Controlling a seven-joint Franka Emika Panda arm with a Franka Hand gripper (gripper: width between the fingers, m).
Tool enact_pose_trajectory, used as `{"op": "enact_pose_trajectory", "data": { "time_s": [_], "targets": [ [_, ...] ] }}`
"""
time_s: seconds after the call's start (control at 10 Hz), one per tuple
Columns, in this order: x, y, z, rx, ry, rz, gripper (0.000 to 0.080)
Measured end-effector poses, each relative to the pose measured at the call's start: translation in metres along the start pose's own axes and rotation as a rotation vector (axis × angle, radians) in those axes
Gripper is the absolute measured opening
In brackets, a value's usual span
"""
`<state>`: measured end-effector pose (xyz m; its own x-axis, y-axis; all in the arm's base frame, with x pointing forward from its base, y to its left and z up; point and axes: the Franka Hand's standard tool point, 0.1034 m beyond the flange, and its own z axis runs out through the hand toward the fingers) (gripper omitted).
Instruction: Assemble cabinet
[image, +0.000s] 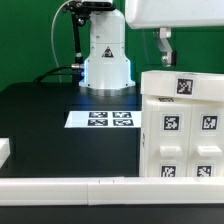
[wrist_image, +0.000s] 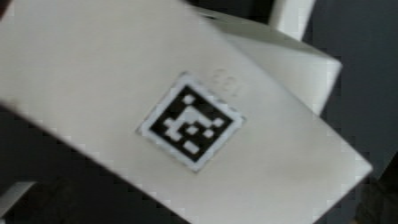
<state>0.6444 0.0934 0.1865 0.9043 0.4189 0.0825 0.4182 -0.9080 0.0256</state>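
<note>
White plastic cabinet stands on the black surface at the exterior view's right, directly beneath my claw, whose jaws are spread apart, holding nothing.

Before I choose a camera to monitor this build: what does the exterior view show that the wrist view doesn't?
Only the exterior view shows the marker board, the arm's base and several tags on the cabinet. Only the wrist view shows one cabinet tag up close. Both show the white cabinet and the black table.
</note>
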Motion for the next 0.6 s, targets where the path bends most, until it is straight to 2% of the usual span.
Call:
{"op": "enact_pose_trajectory", "data": {
  "time_s": [0.1, 0.3, 0.5, 0.6],
  "targets": [
    [0.0015, -0.0033, 0.0, -0.012, 0.02, -0.069, 0.0797],
    [-0.0016, 0.0038, 0.0012, -0.023, 0.011, -0.181, 0.0797],
    [-0.0058, 0.0056, 0.0039, -0.05, -0.03, -0.514, 0.0797],
    [-0.0084, 0.0063, 0.0071, -0.051, -0.039, -0.591, 0.0797]
  ]
}}
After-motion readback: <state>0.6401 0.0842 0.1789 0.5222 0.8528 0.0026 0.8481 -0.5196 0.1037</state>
